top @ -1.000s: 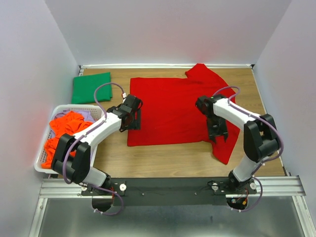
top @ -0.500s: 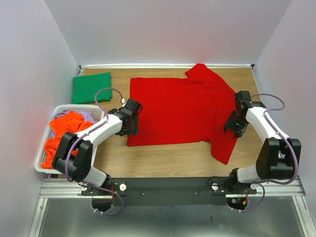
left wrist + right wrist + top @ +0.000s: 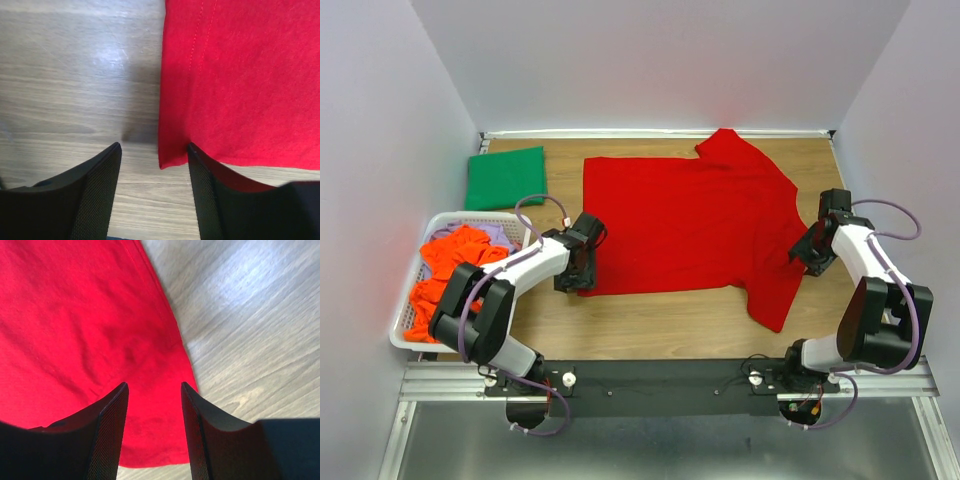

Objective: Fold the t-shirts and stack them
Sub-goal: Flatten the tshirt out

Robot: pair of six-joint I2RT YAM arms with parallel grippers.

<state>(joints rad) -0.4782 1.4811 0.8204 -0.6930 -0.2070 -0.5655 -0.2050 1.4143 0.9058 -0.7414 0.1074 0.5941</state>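
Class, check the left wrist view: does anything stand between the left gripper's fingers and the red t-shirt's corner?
Nothing visible does. The red t-shirt lies with its corner on the wooden table, right between the open fingers of the left gripper.

1. The red t-shirt (image 3: 685, 225) is soft, matt cloth, with a double line of stitching along its hem.
2. The table (image 3: 650, 315) is pale wood grain, smooth, with a soft sheen where light falls.
3. The left claw (image 3: 155, 147) and right claw (image 3: 152, 385) have matt black fingers faced with a fine mesh-like texture.
4. The basket (image 3: 470, 214) is white slatted plastic.
5. The green t-shirt (image 3: 506, 178) and orange t-shirts (image 3: 445, 265) are matt cloth too.
6. The left arm (image 3: 525, 265) has a smooth white shell.
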